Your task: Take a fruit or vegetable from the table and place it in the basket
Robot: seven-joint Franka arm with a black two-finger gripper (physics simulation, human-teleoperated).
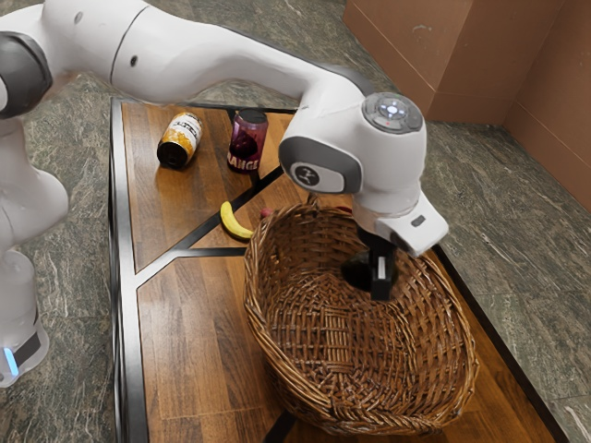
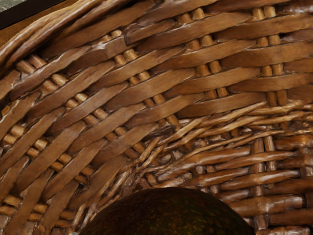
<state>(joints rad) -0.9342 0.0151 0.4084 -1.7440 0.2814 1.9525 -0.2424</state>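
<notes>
Presently at the placing step, pinching the avocado point(image 1: 355, 271) in the black two-finger gripper point(image 1: 379, 281) over the wicker basket's point(image 1: 434, 318) interior; next, lower gently, then spread fingers to release

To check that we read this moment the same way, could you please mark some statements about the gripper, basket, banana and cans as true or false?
1. The gripper holds a dark, rounded item. True.
2. The banana lies inside the basket. False: the banana is on the table, outside the basket.
3. The held item is within the basket's rim. True.
4. The basket has smooth, solid walls. False: its walls are woven, with small gaps.
5. The purple can and the can with an orange and white label are on the table, outside the basket. True.
6. The gripper is above the two cans. False: it is at the basket, away from both.
</notes>
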